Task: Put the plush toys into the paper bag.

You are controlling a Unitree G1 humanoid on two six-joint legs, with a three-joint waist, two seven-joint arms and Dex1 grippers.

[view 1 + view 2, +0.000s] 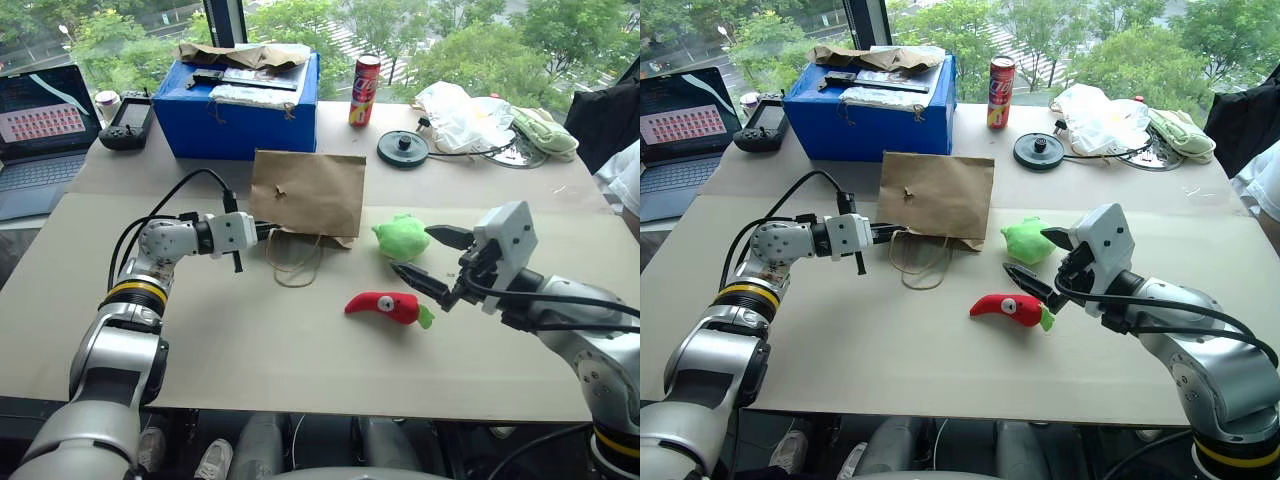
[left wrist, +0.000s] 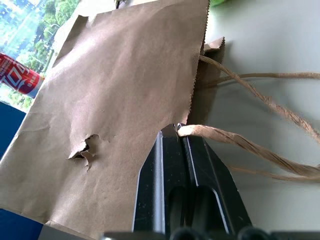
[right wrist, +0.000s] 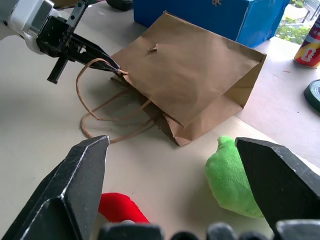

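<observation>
The brown paper bag [image 1: 305,192] lies flat on the table with its mouth and cord handles [image 1: 295,262] toward me. My left gripper [image 1: 268,229] is shut on the bag's mouth edge where one handle joins it, with the corner of the mouth lifted a little [image 2: 178,131]. The light-green plush toy [image 1: 402,237] sits to the right of the bag. In front of it lies the red chili plush toy [image 1: 385,305]. My right gripper [image 1: 432,260] hovers open just right of both toys, holding nothing; its wrist view looks over the green toy [image 3: 232,180] toward the bag [image 3: 190,75].
A blue box [image 1: 245,105] with paper on top stands behind the bag. Beside it are a red can [image 1: 364,92], a black disc [image 1: 403,148], a white plastic bag [image 1: 460,115] and pale green cloth [image 1: 545,130]. A laptop [image 1: 40,125] and a controller [image 1: 128,122] sit far left.
</observation>
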